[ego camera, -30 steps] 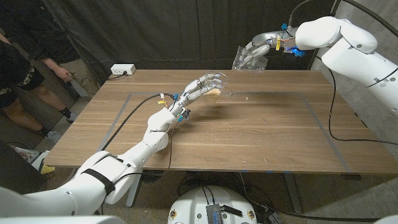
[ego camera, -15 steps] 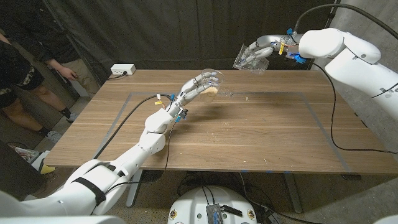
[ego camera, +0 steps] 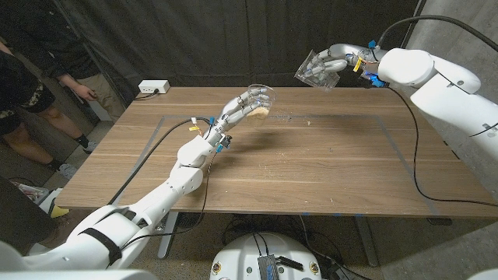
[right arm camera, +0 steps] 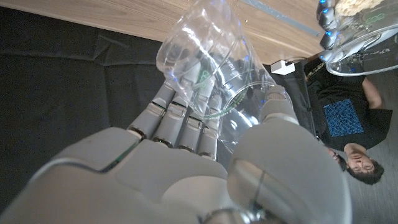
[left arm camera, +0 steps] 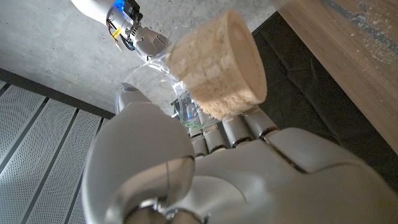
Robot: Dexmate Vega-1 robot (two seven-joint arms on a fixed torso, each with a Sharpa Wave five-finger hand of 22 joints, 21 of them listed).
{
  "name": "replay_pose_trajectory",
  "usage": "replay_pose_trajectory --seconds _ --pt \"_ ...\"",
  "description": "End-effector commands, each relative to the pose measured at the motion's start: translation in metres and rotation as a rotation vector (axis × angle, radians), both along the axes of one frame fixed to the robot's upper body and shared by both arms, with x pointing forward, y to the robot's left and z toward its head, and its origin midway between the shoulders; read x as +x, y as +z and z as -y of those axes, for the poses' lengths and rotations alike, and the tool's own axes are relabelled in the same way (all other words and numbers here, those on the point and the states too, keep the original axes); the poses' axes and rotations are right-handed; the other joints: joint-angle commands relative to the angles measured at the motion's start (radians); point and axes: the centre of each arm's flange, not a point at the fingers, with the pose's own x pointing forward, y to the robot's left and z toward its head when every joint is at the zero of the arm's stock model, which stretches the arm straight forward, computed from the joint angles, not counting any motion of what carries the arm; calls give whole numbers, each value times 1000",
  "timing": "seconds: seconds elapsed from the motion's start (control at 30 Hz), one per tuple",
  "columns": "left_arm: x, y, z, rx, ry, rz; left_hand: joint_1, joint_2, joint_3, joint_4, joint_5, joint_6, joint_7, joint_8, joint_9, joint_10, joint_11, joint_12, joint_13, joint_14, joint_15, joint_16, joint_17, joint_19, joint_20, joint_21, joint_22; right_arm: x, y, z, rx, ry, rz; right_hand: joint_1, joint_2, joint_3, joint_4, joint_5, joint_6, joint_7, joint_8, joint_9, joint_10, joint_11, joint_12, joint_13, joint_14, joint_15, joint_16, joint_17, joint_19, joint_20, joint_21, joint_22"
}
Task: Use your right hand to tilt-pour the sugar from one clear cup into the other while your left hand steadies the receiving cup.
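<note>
My left hand [ego camera: 243, 106] grips a clear cup [ego camera: 261, 99] with pale sugar [ego camera: 261, 113] in its bottom, over the far middle of the table [ego camera: 327, 171]. That cup is held up off the wood. In the left wrist view the sugar [left arm camera: 217, 65] sits as a packed plug inside the cup, above my left hand [left arm camera: 186, 174]. My right hand [ego camera: 331, 64] holds an empty clear cup [ego camera: 311, 74] tilted in the air past the table's far edge, well right of the sugar cup. In the right wrist view the empty cup [right arm camera: 205, 56] lies in my right hand [right arm camera: 186, 168].
A white box [ego camera: 153, 87] sits at the table's far left corner. Spilled grains [ego camera: 299, 118] dot the wood right of the sugar cup. Grey tape [ego camera: 389, 118] outlines a rectangle on the tabletop. A person [ego camera: 31, 78] stands beyond the table's left end.
My left hand has carried the sugar cup a little to the left and farther away. My right hand has drifted slightly up and to the right with the empty cup.
</note>
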Motion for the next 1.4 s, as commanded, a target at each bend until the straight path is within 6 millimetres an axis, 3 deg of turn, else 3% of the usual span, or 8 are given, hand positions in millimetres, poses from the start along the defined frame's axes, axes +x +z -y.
replay_pose_trajectory --seconds 0.03,0.93,1.4 --pt "-5 5 -14 -2 24 1 6 1 0 7 2 -7 -2 2 4 -3 0 5 4 2 -136 -1 0 3 -37 5 0 2 -13 8 138 -5 62 16 20 5 -2 4 60 -44 2 5 10 -4 6 3 15 -146 7 6 10 -64 3 1" --pt "-7 17 -34 -52 61 23 10 1 2 11 1 3 -2 13 13 1 -4 3 5 3 -138 0 -6 3 -42 5 -1 13 -43 17 352 19 154 28 22 9 -5 3 56 -47 -1 12 28 -1 12 9 35 -146 13 12 20 -66 6 2" --pt "-9 23 -40 -77 84 31 13 1 3 13 0 0 1 15 18 5 -2 4 6 5 -137 1 -8 5 -45 5 -1 22 -73 29 530 81 228 37 22 11 -8 3 44 -52 -6 16 37 -6 16 15 50 -147 19 18 29 -71 9 2"
